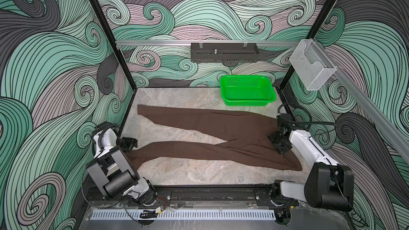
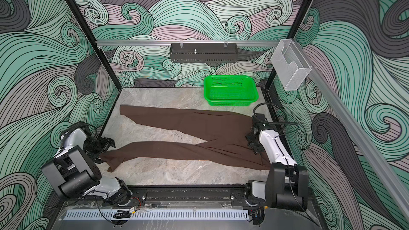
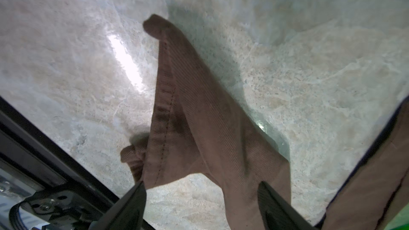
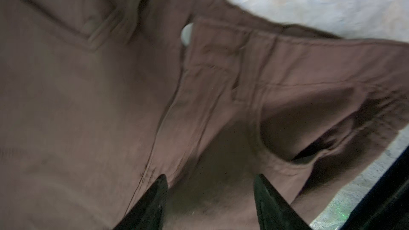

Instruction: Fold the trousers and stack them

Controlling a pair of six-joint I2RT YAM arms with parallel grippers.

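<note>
Brown trousers (image 1: 210, 122) lie spread on the table (image 1: 177, 173); both grippers stand wide.
In both top views the 2 legs point left in a V, the waist lies right, and the green basket (image 1: 247, 103) sits behind, apart. The left gripper (image 1: 129, 143) is at the near hem, the right gripper (image 1: 280, 144) over the waist. Left wrist view: fingers (image 3: 132, 204) spread, hem cloth between them, unpinched. Right wrist view: fingers (image 4: 270, 200) spread above the waistband, gripping nothing.

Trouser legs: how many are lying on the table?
2. The far leg stretches across the back of the table; the near leg lies closer to the front. Both belong to the trousers, joining at the right. None seems hidden.
</note>
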